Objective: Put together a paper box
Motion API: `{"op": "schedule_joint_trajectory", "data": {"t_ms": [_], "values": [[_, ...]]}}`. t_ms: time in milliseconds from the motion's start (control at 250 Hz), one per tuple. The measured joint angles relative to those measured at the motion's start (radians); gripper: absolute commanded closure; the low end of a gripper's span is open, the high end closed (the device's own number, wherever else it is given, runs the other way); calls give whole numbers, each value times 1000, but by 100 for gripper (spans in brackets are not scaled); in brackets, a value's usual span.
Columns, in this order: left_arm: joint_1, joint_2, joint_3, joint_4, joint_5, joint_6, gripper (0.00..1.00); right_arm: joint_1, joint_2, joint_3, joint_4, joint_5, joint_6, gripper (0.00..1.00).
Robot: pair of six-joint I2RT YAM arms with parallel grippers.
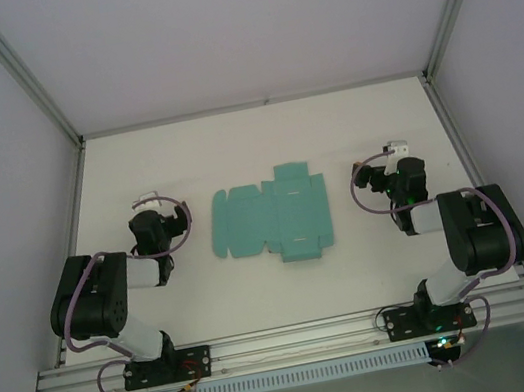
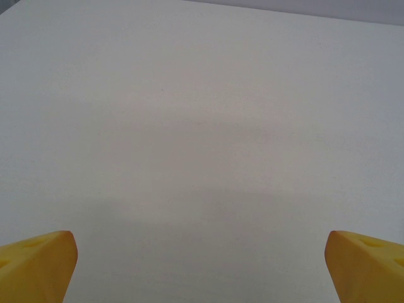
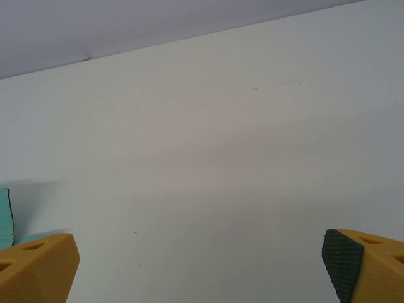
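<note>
The paper box [image 1: 274, 217] is a flat teal die-cut sheet with flaps and creases, lying unfolded in the middle of the white table [image 1: 253, 147]. My left gripper [image 1: 148, 198] sits to the sheet's left, apart from it; its yellow fingers [image 2: 38, 265] stand wide open over bare table. My right gripper [image 1: 395, 148] sits to the sheet's right, also apart. Its fingers [image 3: 363, 265] are wide open with nothing between them, and a sliver of the paper box [image 3: 5, 218] shows at the left edge of the right wrist view.
White walls and metal frame posts [image 1: 29, 85] enclose the table on three sides. An aluminium rail [image 1: 298, 340] carrying both arm bases runs along the near edge. Bare table lies behind the sheet toward the back wall.
</note>
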Motion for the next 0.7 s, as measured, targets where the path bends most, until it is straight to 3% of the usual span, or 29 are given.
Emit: {"op": "schedule_joint_trajectory", "data": {"t_ms": [188, 451, 523, 699], "values": [[0, -8, 8, -29, -11, -1, 0, 0, -20, 14, -68, 0, 0, 0], [0, -249, 227, -450, -44, -76, 0, 26, -264, 238, -500, 16, 66, 0], [0, -295, 296, -555, -13, -129, 0, 74, -306, 311, -620, 16, 102, 1], [-24, -296, 394, -804, 97, -248, 0, 261, -330, 407, -873, -27, 223, 18]]}}
